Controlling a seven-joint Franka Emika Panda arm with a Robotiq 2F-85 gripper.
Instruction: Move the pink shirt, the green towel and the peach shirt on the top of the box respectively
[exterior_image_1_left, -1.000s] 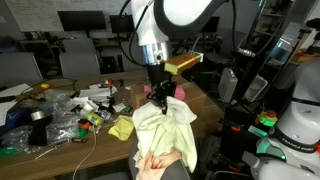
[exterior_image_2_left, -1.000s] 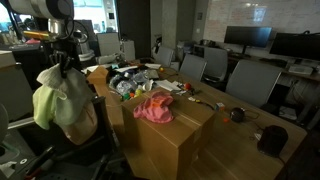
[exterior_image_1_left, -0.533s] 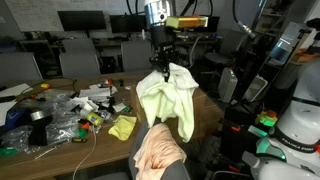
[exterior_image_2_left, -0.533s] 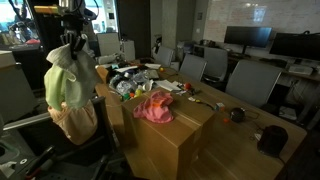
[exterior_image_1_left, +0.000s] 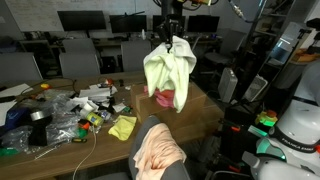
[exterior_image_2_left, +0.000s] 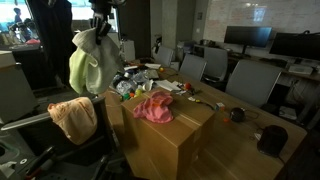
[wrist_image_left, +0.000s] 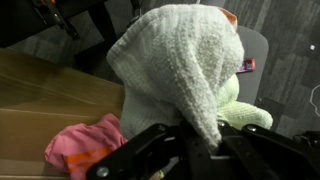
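High up near one end of the box (exterior_image_2_left: 175, 140), the gripper (exterior_image_1_left: 167, 38) is clamped nearly shut on a bunched fold of the green towel (exterior_image_1_left: 168, 72). The towel hangs free in a long limp drape, not touching the box top. The pink shirt (exterior_image_2_left: 153, 108) lies crumpled on the box top. The peach shirt (exterior_image_2_left: 72, 117) sits low beside the box, not on it yet. The towel looks light, soft and floppy, with a looped terry weave in the wrist view (wrist_image_left: 180, 60). It's likely to swing and collapse in a heap when lowered. It isn't fragile or slippery. Best hold is a gathered bunch of several layers, as a single thin layer could pull out.
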